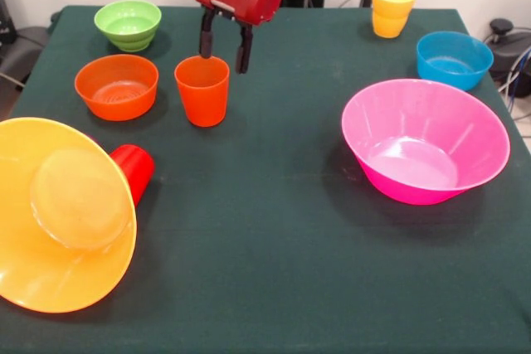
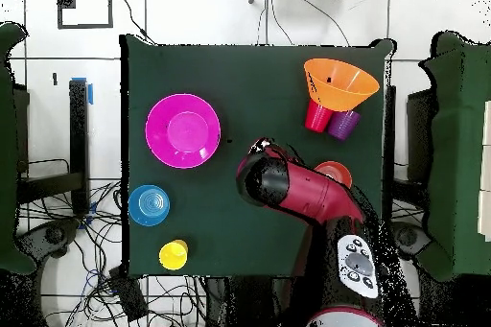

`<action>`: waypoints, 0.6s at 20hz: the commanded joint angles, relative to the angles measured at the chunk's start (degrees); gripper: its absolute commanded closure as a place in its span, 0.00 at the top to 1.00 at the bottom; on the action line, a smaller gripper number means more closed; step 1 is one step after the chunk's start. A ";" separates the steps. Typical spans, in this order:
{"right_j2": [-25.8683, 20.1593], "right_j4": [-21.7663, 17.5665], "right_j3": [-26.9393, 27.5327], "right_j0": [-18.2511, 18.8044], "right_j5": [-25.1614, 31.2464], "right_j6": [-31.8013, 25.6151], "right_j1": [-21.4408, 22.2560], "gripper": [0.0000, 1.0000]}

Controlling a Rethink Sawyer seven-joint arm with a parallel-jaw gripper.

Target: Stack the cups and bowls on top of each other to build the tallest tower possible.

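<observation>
We found the orange cup (image 1: 202, 89) upright toward the surface's far-left corner, the gripper (image 1: 224, 53) above its far rim, jaws open and empty. We judged it light, stiff, slippery; best pinched across the rim wall.

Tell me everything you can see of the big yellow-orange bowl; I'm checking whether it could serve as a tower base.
The big yellow-orange bowl is glossy, translucent plastic, wide and flaring from a small flat base. It is not upright: it lies tipped over on the dark green table at the front view's left edge, its open mouth facing the camera. The red cup pokes out from behind its rim, apparently touching it; overhead, the bowl sits near a table corner, overlapping that cup and beside a purple cup.
</observation>
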State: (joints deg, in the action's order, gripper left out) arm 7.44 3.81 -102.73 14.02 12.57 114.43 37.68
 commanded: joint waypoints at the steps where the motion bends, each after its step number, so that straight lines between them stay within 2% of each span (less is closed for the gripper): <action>1: -3.20 1.05 -3.53 -0.02 4.24 7.66 -1.08 1.00; 12: -2.90 0.58 -5.04 -0.27 0.24 8.69 -3.03 1.00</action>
State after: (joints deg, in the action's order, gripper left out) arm 7.46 3.81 -104.45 14.02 12.55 114.43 38.06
